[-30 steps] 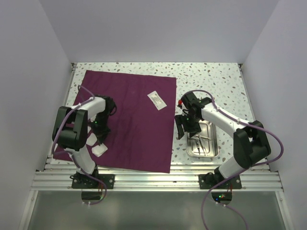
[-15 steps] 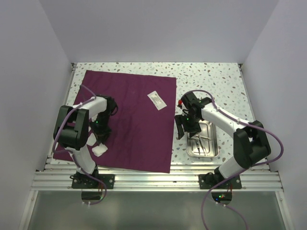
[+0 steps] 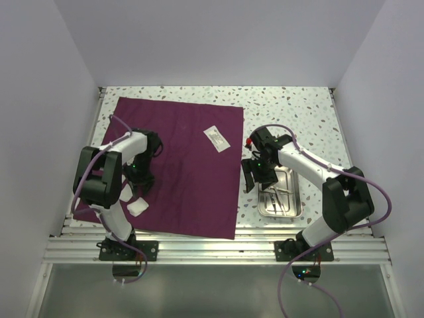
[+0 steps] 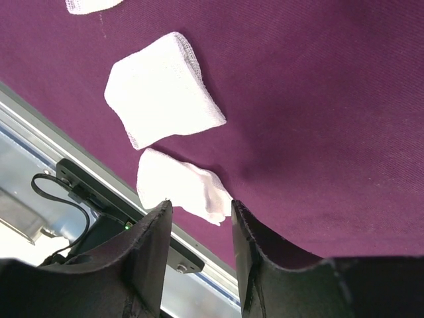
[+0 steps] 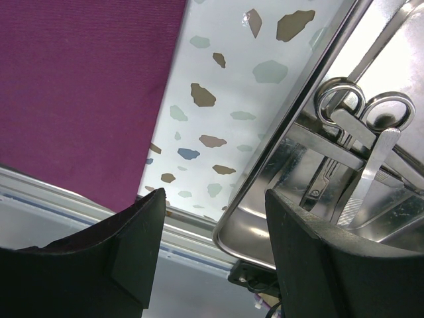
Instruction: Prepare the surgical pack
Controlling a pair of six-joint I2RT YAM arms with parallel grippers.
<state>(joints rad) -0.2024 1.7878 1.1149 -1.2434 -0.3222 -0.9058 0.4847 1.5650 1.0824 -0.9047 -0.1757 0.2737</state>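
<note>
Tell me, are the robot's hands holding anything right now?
No, nothing is held. The left gripper is open above a white pad lying on the maroon cloth. The right gripper is open and empty over the steel tray rim.

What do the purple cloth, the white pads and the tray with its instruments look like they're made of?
The cloth: matte woven fabric, with a fine weave visible. The white pads: probably cotton gauze, judging by the open-mesh edges. The tray: polished metal, likely steel, with mirror reflections. The ring-handled instruments: the same shiny metal.
</note>
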